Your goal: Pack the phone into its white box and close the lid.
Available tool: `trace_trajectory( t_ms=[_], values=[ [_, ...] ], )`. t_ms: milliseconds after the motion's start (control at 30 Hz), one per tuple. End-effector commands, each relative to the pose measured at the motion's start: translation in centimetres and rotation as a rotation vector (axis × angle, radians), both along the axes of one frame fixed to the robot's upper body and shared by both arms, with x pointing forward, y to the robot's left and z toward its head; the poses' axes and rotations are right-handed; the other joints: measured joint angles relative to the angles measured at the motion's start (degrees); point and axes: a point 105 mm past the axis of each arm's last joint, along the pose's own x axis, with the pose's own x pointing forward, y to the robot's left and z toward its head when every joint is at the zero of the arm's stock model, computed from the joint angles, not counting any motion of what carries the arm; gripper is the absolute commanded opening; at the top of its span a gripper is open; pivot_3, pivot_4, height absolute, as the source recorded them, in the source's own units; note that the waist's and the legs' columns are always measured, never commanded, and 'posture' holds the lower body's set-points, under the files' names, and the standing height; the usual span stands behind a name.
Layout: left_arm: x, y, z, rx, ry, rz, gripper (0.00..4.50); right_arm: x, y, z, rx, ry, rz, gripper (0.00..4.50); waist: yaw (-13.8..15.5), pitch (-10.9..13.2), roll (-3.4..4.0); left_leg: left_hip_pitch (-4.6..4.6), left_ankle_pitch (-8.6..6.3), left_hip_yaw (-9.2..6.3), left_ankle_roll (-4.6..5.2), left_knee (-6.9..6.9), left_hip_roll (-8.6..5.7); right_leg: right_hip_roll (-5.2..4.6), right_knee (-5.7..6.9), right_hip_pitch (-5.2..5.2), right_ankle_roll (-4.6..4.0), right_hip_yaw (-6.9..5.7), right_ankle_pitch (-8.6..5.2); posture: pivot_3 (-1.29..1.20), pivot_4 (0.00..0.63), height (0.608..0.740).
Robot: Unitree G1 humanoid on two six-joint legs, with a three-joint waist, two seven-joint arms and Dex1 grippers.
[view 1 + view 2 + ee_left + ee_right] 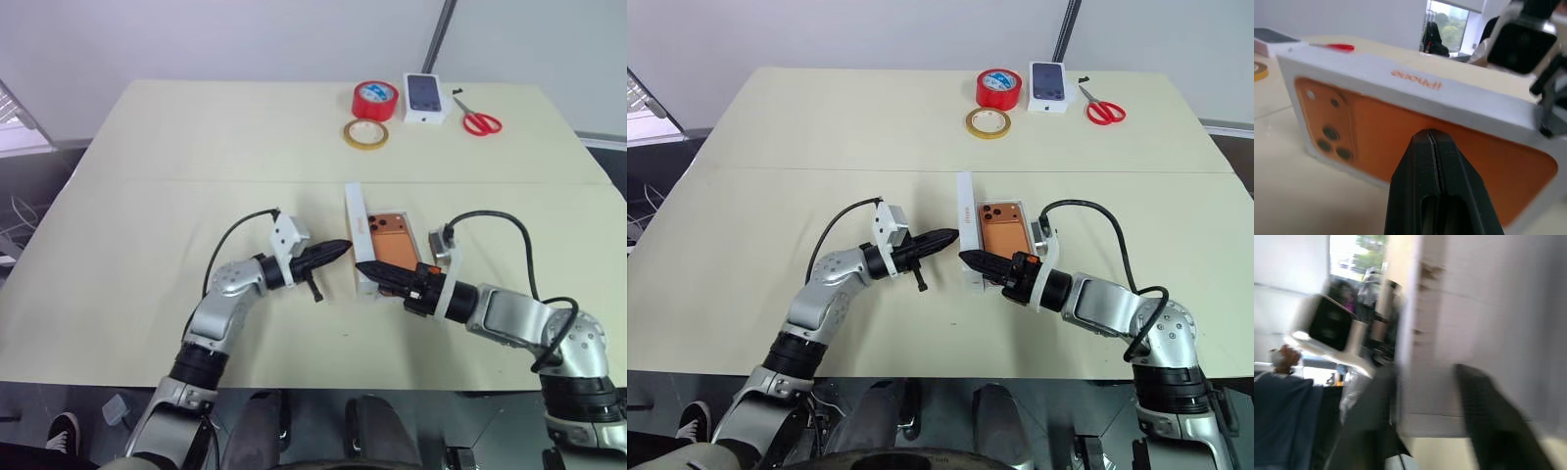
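A cream counter (pixel 176 147) is carrying the white box (pixel 359 238) with the phone (pixel 390 245) lying inside, its 3 lenses showing. The clenched left gripper (pixel 343 247) is pointing at the box's wall, whose orange lettering is unreadable. The right gripper (pixel 364 268), spread, is straddling the box's near end.

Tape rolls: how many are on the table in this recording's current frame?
2. A red tape roll lies at the table's far edge, left of the small printed white box. A yellow tape roll lies just in front of it, nearer the robot. None appears hidden.
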Motion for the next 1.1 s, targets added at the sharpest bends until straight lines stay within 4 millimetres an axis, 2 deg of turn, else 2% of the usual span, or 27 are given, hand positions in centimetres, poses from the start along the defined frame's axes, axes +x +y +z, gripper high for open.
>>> trace_trajectory(
  t_ms=[33,67,233,367,433,533,633,733,833,933,1000,1100],
  values=[
    [0.2,-0.9,0.7,-0.012,-0.038,-0.022,0.00,0.4,-1.2,1.2,-0.048,-0.048,-0.030,4.04,0.0,0.0,0.02,-0.03,0.00,0.00,0.00,0.01,0.00,0.01,0.00,-0.02,0.00,-0.01,0.00,0.00,0.150,0.728],
    [0.2,-1.1,0.7,-0.016,-0.036,-0.031,0.00,0.3,-1.7,1.6,-0.065,-0.069,-0.023,4.04,0.0,0.0,0.02,-0.06,0.00,0.00,0.00,0.04,0.00,0.02,0.01,-0.05,0.01,-0.01,0.00,0.00,0.150,0.728],
    [-0.5,-3.1,0.1,-0.020,-0.013,-0.104,0.00,0.2,-6.5,3.4,-0.223,-0.154,-0.033,4.04,0.7,0.0,0.02,-0.29,-0.02,0.00,0.07,0.19,-0.01,0.05,0.04,-0.21,0.01,-0.03,0.01,0.00,0.150,0.728],
    [-0.9,-5.2,-0.3,-0.025,-0.001,-0.150,0.00,1.1,-10.0,3.9,-0.437,-0.251,-0.069,4.04,1.2,0.0,0.01,-0.29,-0.05,0.00,0.11,0.29,-0.01,0.06,0.05,-0.19,0.02,-0.03,0.01,0.00,0.150,0.728],
    [-0.8,-5.6,-0.2,-0.029,-0.001,-0.157,0.00,1.9,-10.8,3.7,-0.528,-0.303,-0.086,4.04,1.3,0.0,0.01,-0.29,-0.05,-0.01,0.11,0.29,-0.01,0.07,0.05,-0.18,0.01,-0.03,0.01,0.00,0.150,0.728],
    [-0.6,-5.8,0.2,-0.038,-0.011,-0.155,0.00,2.5,-10.9,3.2,-0.640,-0.379,-0.066,4.04,1.2,0.0,0.02,-0.30,-0.05,-0.01,0.10,0.29,0.00,0.09,0.05,-0.21,0.02,-0.02,0.01,0.00,0.150,0.728],
    [-0.2,-5.3,0.7,-0.032,-0.017,-0.152,0.00,4.6,-10.6,3.5,-0.710,-0.501,-0.145,4.04,0.9,0.0,0.04,-0.29,-0.05,-0.01,0.10,0.26,0.01,0.12,0.08,-0.25,0.03,-0.01,0.02,0.00,0.150,0.728],
    [0.2,-4.3,1.2,-0.023,-0.030,-0.134,0.00,6.2,-11.0,3.4,-0.828,-0.597,-0.203,3.18,1.2,0.0,0.06,-0.29,-0.04,0.00,0.09,0.30,0.05,0.21,0.18,-0.29,0.04,-0.01,0.02,0.00,0.150,0.728],
    [0.5,-3.2,1.5,-0.011,-0.024,-0.106,0.00,6.9,-10.8,3.2,-0.868,-0.659,-0.210,1.66,1.3,0.0,0.06,-0.31,-0.03,-0.01,0.08,0.29,0.04,0.31,0.17,-0.31,0.05,-0.01,0.02,0.00,0.150,0.728],
    [1.1,-1.2,0.3,0.080,0.049,-0.060,0.00,7.0,-10.2,2.7,-0.933,-0.724,-0.169,0.09,1.2,0.0,0.06,-0.32,-0.03,0.00,0.08,0.30,0.03,0.30,0.17,-0.30,0.05,-0.01,0.03,0.00,0.150,0.728],
    [1.5,0.1,-1.2,0.186,0.072,-0.020,0.00,6.7,-9.7,1.9,-0.971,-0.750,-0.105,0.03,1.2,0.0,0.06,-0.30,-0.03,0.00,0.08,0.33,0.02,0.31,0.20,-0.29,0.06,-0.03,0.03,0.00,0.150,0.728],
    [2.0,1.0,-2.6,0.290,0.070,0.021,0.00,6.5,-8.7,1.1,-0.962,-0.774,-0.056,0.03,1.2,0.0,0.06,-0.29,-0.03,-0.01,0.08,0.33,0.03,0.34,0.23,-0.29,0.06,-0.04,0.03,0.00,0.150,0.728]
  ],
)
